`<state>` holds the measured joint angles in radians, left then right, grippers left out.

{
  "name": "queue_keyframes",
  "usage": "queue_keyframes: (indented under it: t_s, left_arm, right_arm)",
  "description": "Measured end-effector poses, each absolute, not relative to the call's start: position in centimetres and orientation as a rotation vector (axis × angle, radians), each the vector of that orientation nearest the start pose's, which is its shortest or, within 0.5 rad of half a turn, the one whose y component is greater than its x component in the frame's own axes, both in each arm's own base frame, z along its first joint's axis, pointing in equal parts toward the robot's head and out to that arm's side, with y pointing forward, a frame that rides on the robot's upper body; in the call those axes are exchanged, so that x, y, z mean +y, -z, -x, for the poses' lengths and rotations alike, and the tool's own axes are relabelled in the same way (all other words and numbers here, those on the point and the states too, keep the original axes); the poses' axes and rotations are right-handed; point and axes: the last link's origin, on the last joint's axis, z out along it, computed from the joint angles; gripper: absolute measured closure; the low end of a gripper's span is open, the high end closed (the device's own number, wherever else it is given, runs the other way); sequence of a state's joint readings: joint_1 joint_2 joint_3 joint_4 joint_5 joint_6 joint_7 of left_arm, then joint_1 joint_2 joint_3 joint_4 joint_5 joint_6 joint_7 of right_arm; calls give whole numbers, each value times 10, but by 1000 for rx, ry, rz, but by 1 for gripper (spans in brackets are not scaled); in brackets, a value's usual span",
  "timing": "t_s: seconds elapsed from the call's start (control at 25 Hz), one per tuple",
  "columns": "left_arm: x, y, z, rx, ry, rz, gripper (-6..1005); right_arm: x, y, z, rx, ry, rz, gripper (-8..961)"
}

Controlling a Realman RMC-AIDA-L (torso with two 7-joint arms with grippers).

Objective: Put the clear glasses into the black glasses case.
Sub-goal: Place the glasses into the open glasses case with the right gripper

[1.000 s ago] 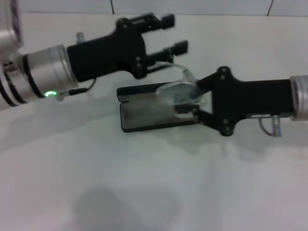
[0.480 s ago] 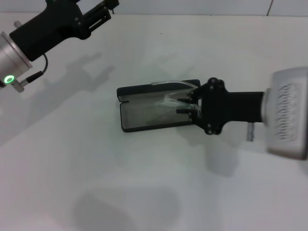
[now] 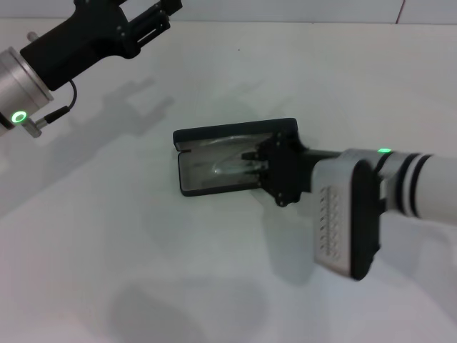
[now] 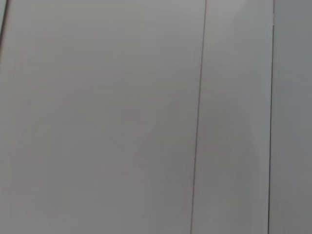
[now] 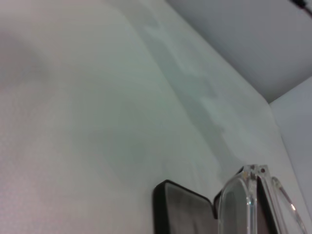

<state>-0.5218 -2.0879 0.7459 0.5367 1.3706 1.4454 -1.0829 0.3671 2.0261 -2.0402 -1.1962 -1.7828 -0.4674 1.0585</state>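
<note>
One arm does the work here. The right pincer (image 3: 251, 163) reaches into the open black glasses case (image 3: 214, 175) on the white table (image 3: 214, 271), and it looks closed on the clear glasses (image 3: 230, 166), which hang low over the grey inside of the case.

To do this step well, I think the right pincer should go down slowly until the clear glasses lie flat inside. It should let go only when they rest on the lining. The thin arms of the clear glasses should stay folded in, so nothing pokes over the edge.

You can see right through the clear glasses. In the right wrist view, the clear glasses (image 5: 243, 204) show a curved lens and a shiny edge.

The left pincer (image 3: 153, 18) is far off at the back corner, holding nothing. I cannot tell how far open it is.
</note>
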Motion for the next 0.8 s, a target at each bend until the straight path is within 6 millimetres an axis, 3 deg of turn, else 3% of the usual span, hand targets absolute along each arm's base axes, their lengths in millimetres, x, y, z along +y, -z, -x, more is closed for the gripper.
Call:
queue_keyframes:
  t_s: [0.32, 0.8]
  left_arm:
    - [363, -29, 235, -397, 1157, 2206, 374]
    - [358, -25, 240, -430, 1160, 2210, 374]
  right_arm:
    - [319, 133, -157, -869, 88, 2371, 789]
    - [319, 136, -158, -843, 100, 2315, 772]
